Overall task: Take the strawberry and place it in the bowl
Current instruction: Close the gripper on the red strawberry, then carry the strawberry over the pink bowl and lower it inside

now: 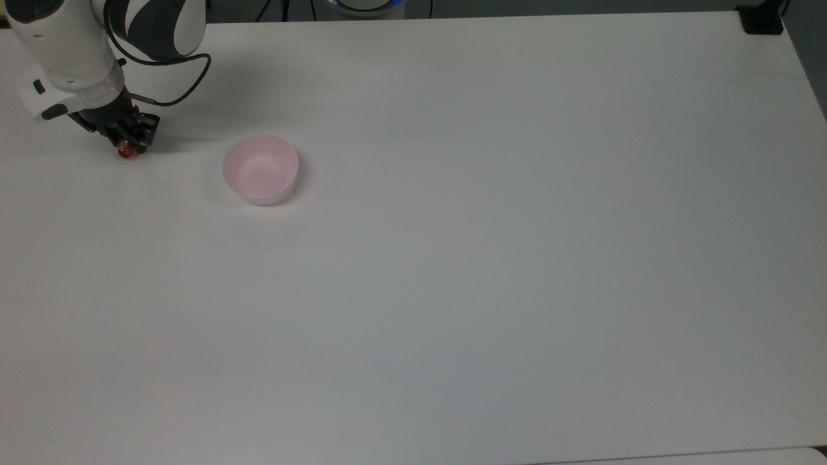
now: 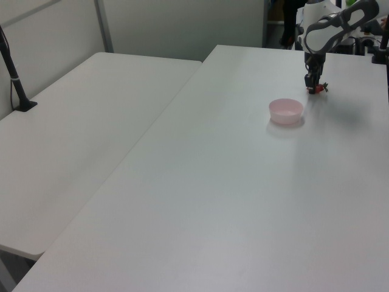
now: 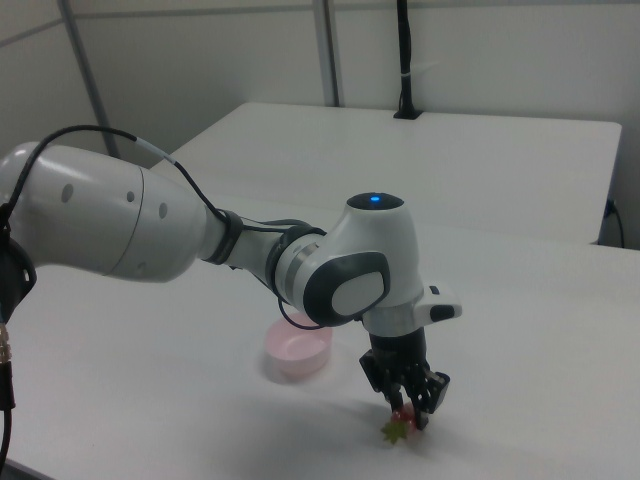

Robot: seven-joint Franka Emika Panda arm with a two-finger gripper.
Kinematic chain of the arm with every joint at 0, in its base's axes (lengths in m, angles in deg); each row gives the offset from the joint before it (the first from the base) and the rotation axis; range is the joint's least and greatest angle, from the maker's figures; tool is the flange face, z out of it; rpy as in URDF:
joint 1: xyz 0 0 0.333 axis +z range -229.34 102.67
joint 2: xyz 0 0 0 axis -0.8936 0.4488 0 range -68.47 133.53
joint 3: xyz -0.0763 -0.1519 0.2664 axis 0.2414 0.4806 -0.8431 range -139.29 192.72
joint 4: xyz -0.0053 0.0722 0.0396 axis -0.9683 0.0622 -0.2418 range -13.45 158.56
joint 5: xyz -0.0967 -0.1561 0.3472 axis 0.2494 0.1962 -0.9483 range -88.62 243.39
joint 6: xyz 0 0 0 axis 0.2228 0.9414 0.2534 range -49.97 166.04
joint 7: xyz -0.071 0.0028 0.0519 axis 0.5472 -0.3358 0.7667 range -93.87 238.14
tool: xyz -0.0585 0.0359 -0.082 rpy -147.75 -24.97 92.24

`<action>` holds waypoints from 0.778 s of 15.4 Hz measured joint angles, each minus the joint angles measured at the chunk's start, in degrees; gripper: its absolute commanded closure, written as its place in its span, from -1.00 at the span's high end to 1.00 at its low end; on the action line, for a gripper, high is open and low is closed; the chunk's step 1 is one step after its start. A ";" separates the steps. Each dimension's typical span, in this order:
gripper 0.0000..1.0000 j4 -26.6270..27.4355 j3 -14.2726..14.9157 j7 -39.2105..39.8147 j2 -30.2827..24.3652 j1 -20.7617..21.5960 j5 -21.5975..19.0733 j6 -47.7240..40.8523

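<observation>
The red strawberry (image 1: 127, 152) lies on the white table (image 1: 452, 258) at the top view's far left, mostly covered by my gripper (image 1: 130, 139). My gripper stands straight down over it, its fingers closed in on the berry's sides. The right view shows red flesh (image 3: 405, 414) between the fingers of the gripper (image 3: 408, 404), with the green leaf tuft (image 3: 393, 430) poking out on the table. The pale pink bowl (image 1: 260, 169) sits upright and holds nothing, a short way to the top view's right of the strawberry. In the left view the gripper (image 2: 315, 87) is just beyond the bowl (image 2: 285, 110).
A black clamp (image 1: 761, 19) sits at the table's far right corner in the top view. A second white table (image 2: 73, 134) with a black post (image 2: 13, 73) adjoins on the left view's left. The arm's cable (image 1: 184, 87) loops above the table near the gripper.
</observation>
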 measured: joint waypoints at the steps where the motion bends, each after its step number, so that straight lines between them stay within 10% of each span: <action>1: -0.28 -0.04 -0.18 0.00 -0.02 0.00 0.00 0.00; 12: -0.28 -6.49 -10.66 -6.06 -6.22 3.95 -2.65 -17.08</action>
